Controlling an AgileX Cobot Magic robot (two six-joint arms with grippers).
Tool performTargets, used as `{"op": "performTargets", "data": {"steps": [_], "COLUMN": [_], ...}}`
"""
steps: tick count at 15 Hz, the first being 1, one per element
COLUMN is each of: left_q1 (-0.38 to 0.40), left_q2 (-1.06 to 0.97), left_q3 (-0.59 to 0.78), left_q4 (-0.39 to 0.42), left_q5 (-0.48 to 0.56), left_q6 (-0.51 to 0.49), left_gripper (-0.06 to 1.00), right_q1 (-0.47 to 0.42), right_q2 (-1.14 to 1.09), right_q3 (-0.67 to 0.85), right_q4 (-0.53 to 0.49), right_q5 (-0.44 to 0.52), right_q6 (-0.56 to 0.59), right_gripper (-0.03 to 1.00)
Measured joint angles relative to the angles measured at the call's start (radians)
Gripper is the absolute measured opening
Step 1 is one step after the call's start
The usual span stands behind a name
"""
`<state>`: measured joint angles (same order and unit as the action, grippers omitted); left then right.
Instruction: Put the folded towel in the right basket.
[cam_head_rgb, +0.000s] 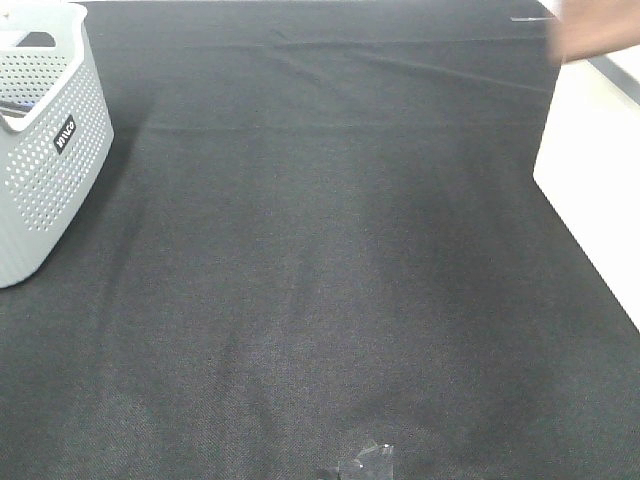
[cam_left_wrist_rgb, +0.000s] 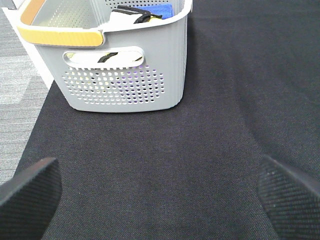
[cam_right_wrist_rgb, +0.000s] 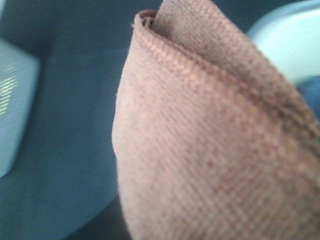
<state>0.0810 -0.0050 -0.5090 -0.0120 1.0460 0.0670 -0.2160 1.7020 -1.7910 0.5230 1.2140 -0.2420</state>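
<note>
Pressed up close to my right wrist camera, the folded towel (cam_right_wrist_rgb: 200, 150) fills over half the view, its stitched hem running across the pinkish-brown cloth. It hides my right gripper completely, so I cannot tell how those jaws stand. Because the cloth hangs clear of the table, I judge that I am carrying it. From the high camera the towel (cam_head_rgb: 597, 30) shows only as a blur at the far right corner of the black tablecloth (cam_head_rgb: 330, 260), which puts my right arm raised and reaching out past the table's right edge. Beyond the cloth a pale rounded rim (cam_right_wrist_rgb: 285, 40) shows. It may be the right basket, though I cannot say for certain, and nothing shows the towel inside one. I take the pickup and most of the carry as done, with lowering and letting go still to come. My left gripper (cam_left_wrist_rgb: 160, 200) hangs low over the tablecloth, fingers (cam_left_wrist_rgb: 30, 195) well apart with nothing between them. Ahead of it stands the grey perforated basket (cam_left_wrist_rgb: 125, 75), already holding a few items.
</note>
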Motion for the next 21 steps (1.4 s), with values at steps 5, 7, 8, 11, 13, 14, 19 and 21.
{"op": "performTargets", "data": {"steps": [5, 7, 8, 11, 13, 14, 19, 21], "left_q1": [0.000, 0.000, 0.000, 0.000, 0.000, 0.000, 0.000, 0.000], "left_q2": [0.000, 0.000, 0.000, 0.000, 0.000, 0.000, 0.000, 0.000], "left_q3": [0.000, 0.000, 0.000, 0.000, 0.000, 0.000, 0.000, 0.000], "left_q4": [0.000, 0.000, 0.000, 0.000, 0.000, 0.000, 0.000, 0.000], "left_q5": [0.000, 0.000, 0.000, 0.000, 0.000, 0.000, 0.000, 0.000], "left_q6": [0.000, 0.000, 0.000, 0.000, 0.000, 0.000, 0.000, 0.000], "left_gripper": [0.99, 0.99, 0.99, 0.99, 0.99, 0.99, 0.99, 0.99], "right_q1": [-0.063, -0.063, -0.063, -0.063, -0.063, -0.063, -0.061, -0.028], "right_q2": [0.034, 0.088, 0.120, 0.199, 0.220, 0.222, 0.222, 0.216], "right_q3": [0.000, 0.000, 0.000, 0.000, 0.000, 0.000, 0.000, -0.014], "right_q4": [-0.407, -0.466, -0.466, -0.465, -0.465, -0.468, -0.475, -0.488], "right_q5": [-0.006, -0.025, -0.029, -0.029, -0.004, 0.000, 0.002, 0.003], "right_q6": [0.109, 0.140, 0.153, 0.155, 0.156, 0.156, 0.134, 0.133], "right_gripper": [0.13, 0.13, 0.13, 0.40, 0.84, 0.91, 0.97, 0.97]}}
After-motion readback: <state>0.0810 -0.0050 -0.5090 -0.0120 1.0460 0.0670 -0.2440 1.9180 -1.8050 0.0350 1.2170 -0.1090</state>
